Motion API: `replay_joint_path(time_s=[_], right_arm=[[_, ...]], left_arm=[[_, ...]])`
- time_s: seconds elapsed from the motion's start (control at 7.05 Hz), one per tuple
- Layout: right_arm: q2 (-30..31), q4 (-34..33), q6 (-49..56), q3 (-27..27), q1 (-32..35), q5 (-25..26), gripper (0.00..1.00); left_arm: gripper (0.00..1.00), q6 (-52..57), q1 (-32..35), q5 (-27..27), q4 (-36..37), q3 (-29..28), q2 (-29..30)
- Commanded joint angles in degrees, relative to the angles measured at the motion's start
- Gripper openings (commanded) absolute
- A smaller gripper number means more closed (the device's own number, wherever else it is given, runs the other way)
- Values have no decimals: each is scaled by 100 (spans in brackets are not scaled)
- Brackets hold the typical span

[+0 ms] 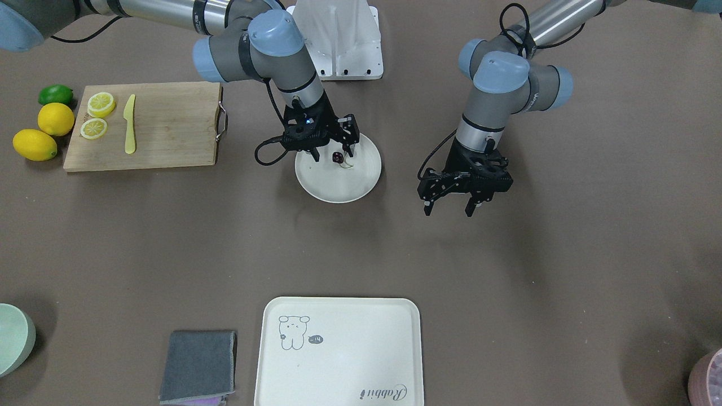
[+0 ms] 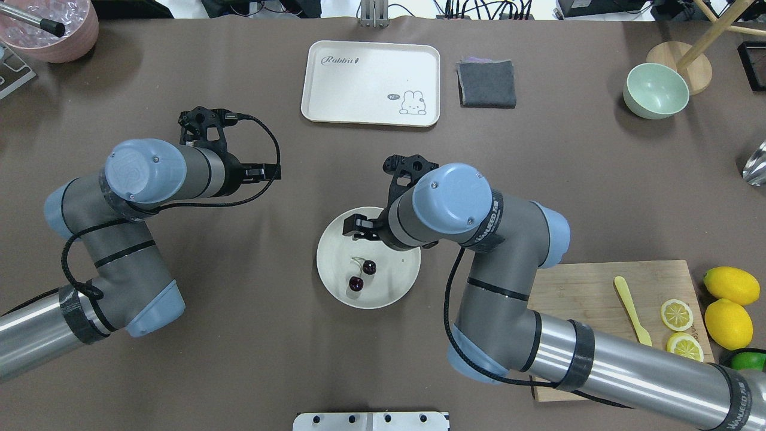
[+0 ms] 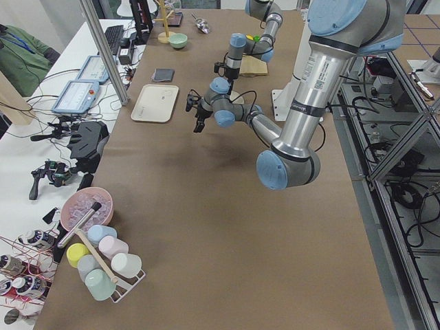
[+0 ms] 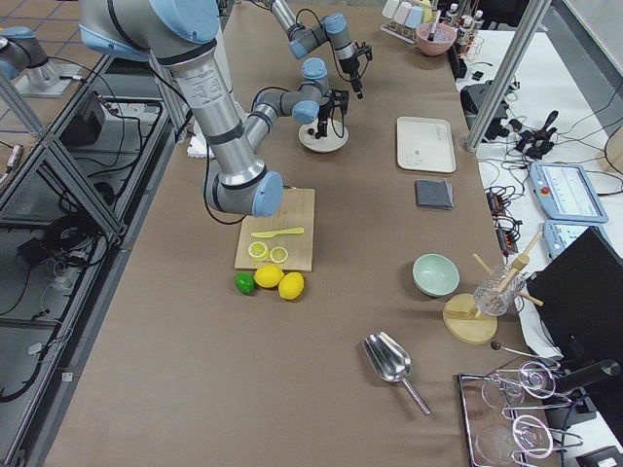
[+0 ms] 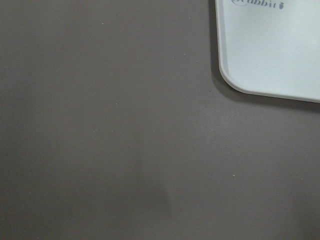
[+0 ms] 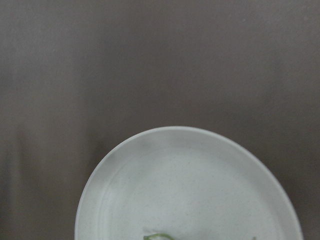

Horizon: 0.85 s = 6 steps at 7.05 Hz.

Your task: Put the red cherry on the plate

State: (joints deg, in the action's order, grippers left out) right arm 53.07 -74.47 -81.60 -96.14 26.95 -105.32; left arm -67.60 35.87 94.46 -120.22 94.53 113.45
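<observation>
The red cherry (image 1: pixel 338 158), a dark maroon pair on thin green stems, lies on the round cream plate (image 1: pixel 338 189) at the table's middle. In the overhead view both fruits (image 2: pixel 362 275) rest on the plate (image 2: pixel 335 263) toward its near side. My right gripper (image 1: pixel 334 156) hangs over the plate, open, its fingers above and to one side of the cherry and not clamped on it. The right wrist view shows the plate's rim (image 6: pixel 150 137) and a bit of green stem. My left gripper (image 1: pixel 448 213) hovers open over bare table, well off to the plate's side, holding nothing.
A wooden cutting board (image 1: pixel 169 141) carries two lemon slices and a yellow knife; two lemons (image 1: pixel 45 132) and a lime sit beside it. A cream tray (image 1: pixel 338 366), a grey cloth (image 1: pixel 200 366) and a pale green bowl (image 1: pixel 14 344) line the operators' edge.
</observation>
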Motion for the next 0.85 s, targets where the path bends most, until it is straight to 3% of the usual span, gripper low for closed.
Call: replay_joint_path(time_s=[0.0, 0.14, 0.28, 0.43, 0.71], right_arm=[[316, -1274, 710, -710, 782, -916, 100], [867, -1846, 1421, -1288, 1125, -1059, 100], [1525, -1956, 2141, -1703, 1546, -1217, 100], [2097, -1958, 2958, -1794, 2081, -1663, 100], [3152, -1949, 5037, -1742, 3144, -1965, 100]], left_arm=[[98, 1112, 365, 656, 25, 30, -242], [98, 1405, 830, 1105, 33, 230, -506], [98, 1460, 1321, 1615, 51, 467, -804], [98, 2000, 2023, 2316, 173, 574, -1007], [98, 3823, 3385, 3241, 943, 829, -1439]])
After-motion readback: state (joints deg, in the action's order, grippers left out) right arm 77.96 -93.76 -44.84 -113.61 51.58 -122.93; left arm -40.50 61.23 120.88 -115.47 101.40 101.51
